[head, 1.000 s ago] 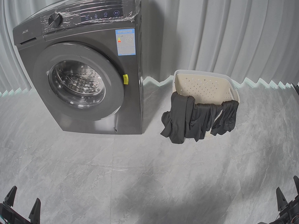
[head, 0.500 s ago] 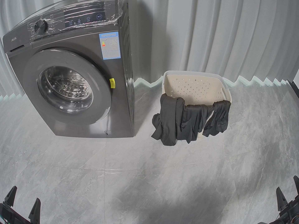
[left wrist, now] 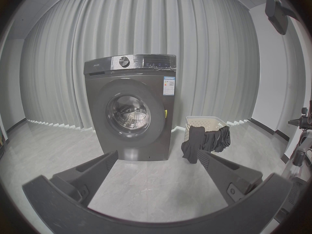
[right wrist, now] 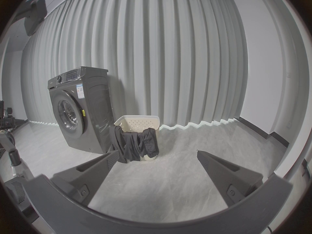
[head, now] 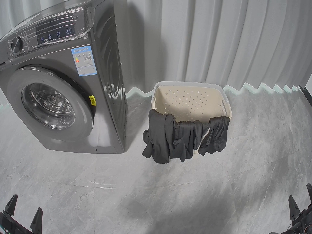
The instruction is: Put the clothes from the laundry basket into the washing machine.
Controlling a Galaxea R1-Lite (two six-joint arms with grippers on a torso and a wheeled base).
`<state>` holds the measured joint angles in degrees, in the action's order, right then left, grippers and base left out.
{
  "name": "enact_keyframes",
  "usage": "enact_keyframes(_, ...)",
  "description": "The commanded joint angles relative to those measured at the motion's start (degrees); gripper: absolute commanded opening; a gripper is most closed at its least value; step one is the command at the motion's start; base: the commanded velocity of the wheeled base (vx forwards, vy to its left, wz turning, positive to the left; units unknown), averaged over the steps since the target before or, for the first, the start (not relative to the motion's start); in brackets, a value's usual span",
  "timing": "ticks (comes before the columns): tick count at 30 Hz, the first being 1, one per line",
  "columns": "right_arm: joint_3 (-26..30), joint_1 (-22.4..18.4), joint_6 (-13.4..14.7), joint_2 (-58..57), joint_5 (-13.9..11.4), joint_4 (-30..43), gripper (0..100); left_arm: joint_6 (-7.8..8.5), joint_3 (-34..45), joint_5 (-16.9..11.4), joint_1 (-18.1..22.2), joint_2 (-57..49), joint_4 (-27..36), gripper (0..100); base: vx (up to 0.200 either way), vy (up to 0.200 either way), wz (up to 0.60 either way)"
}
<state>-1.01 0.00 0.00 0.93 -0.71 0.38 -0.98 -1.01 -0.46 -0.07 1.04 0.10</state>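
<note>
A dark grey front-loading washing machine (head: 65,82) stands on the floor at the left, its round door closed (head: 48,106). To its right sits a cream laundry basket (head: 191,103) with dark grey clothes (head: 182,138) draped over its near rim and hanging to the floor. My left gripper (head: 23,212) is low at the near left, open and holding nothing. Low at the near right, my right gripper (head: 300,200) is also open and holds nothing. The wrist views show the washing machine (left wrist: 130,108) (right wrist: 81,108), the basket (left wrist: 204,122) (right wrist: 138,122) and the clothes (left wrist: 206,140) (right wrist: 133,145) well ahead of both grippers (left wrist: 156,173) (right wrist: 156,173).
Pale pleated curtains (head: 211,33) hang behind the machine and basket. Grey marble-look floor tiles (head: 156,192) stretch between me and the basket. A dark skirting edge (head: 308,93) shows at the far right.
The whole head view has shifted: machine and basket now lie further left and the machine shows more of its side, so the camera moved. The grippers keep their places in the picture.
</note>
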Motion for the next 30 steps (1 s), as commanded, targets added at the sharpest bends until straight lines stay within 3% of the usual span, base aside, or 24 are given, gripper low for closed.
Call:
enact_keyframes(1,0.9,0.0,0.0,-0.9,-0.1,0.0,100,0.01,0.9,0.0,0.0,-1.0,0.1,100,0.0,0.0,0.0)
enact_keyframes(13,0.9,0.0,0.0,-0.9,-0.1,0.0,100,-0.08,0.9,0.0,0.0,-1.0,0.0,100,0.0,0.0,0.0)
enact_keyframes(25,0.9,0.0,0.0,-0.9,-0.1,0.0,100,0.27,0.9,0.0,0.0,-1.0,0.1,100,0.0,-0.2,0.0)
enact_keyframes(30,0.9,0.0,0.0,-0.9,-0.1,0.0,100,0.45,0.9,-0.1,0.0,-1.0,0.1,100,0.0,0.0,0.0)
